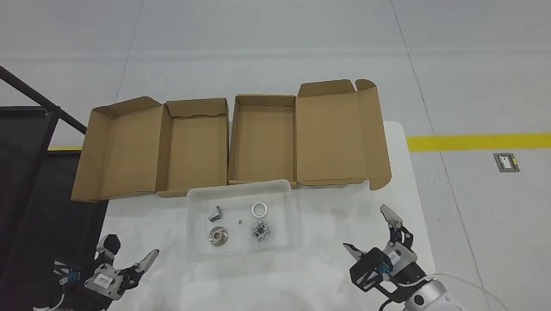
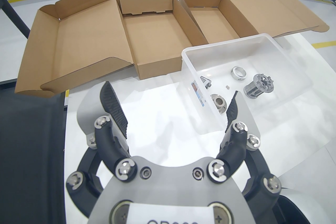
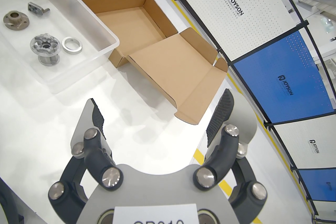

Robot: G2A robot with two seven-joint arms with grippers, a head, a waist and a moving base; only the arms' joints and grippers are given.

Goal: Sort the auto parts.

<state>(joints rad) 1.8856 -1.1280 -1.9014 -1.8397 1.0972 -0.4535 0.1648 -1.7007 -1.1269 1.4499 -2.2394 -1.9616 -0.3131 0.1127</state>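
A clear plastic tray sits at the table's middle and holds several metal parts: a small bracket, a pale ring, a flanged hub and a splined cylinder. My left gripper hovers open and empty near the table's front left corner, apart from the tray. In its wrist view the left gripper faces the tray's corner, with the hub by one fingertip. My right gripper stands open and empty at the front right, with the cylinder and ring farther off.
Two open cardboard boxes, the left box and the right box, stand side by side behind the tray with their lids folded outward. A black surface borders the table's left edge. Bare white tabletop lies on both sides of the tray.
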